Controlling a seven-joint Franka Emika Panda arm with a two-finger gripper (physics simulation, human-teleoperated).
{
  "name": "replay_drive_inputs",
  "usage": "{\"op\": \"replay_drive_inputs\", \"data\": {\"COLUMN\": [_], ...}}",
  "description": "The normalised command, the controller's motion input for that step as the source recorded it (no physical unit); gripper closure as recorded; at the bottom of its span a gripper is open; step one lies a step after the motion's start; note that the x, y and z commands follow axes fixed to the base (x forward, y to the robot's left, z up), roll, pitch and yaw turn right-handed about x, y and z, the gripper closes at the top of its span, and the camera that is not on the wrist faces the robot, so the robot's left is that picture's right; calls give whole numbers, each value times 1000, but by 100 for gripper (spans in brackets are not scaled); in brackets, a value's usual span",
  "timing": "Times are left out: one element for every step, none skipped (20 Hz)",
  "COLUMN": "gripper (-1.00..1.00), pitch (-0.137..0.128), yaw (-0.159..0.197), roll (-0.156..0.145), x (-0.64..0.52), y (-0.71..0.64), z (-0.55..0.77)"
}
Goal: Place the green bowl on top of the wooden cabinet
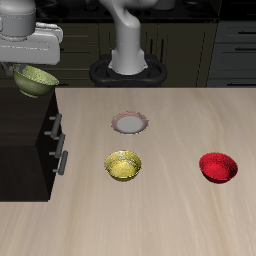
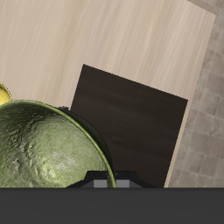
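The green bowl (image 1: 36,81) hangs tilted in the air above the wooden cabinet (image 1: 25,140), held by its rim in my gripper (image 1: 28,62), which is shut on it. In the wrist view the green bowl (image 2: 44,149) fills the near field with its mottled olive inside, and the wooden cabinet (image 2: 131,122) shows below it as a flat dark top. The cabinet's three dark grey handles face the table in the exterior view. My fingertips are mostly hidden behind the bowl.
A yellow speckled bowl (image 1: 123,166) sits on the table near the cabinet's drawers. A small plate (image 1: 131,123) lies farther back, and a red bowl (image 1: 219,167) stands toward the other side. The robot base (image 1: 128,60) is at the table's back.
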Motion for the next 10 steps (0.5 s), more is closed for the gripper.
{"op": "replay_drive_inputs", "data": {"gripper": [100, 100, 100, 100, 100, 100, 100, 100, 100, 100], "pitch": [36, 0, 6, -18, 46, 2, 0, 0, -9, 9], "yaw": [42, 0, -10, 44, -83, 27, 0, 0, 42, 22], "roll": [-67, 0, -108, 45, -56, -15, 0, 0, 27, 12], "x": [98, 0, 5, -59, 136, -59, -134, 0, -174, -85], "y": [-574, 0, -405, 16, -184, 33, 13, 0, 123, 40], "z": [-8, 0, -95, -14, -104, -26, -20, 0, -48, -35]}}
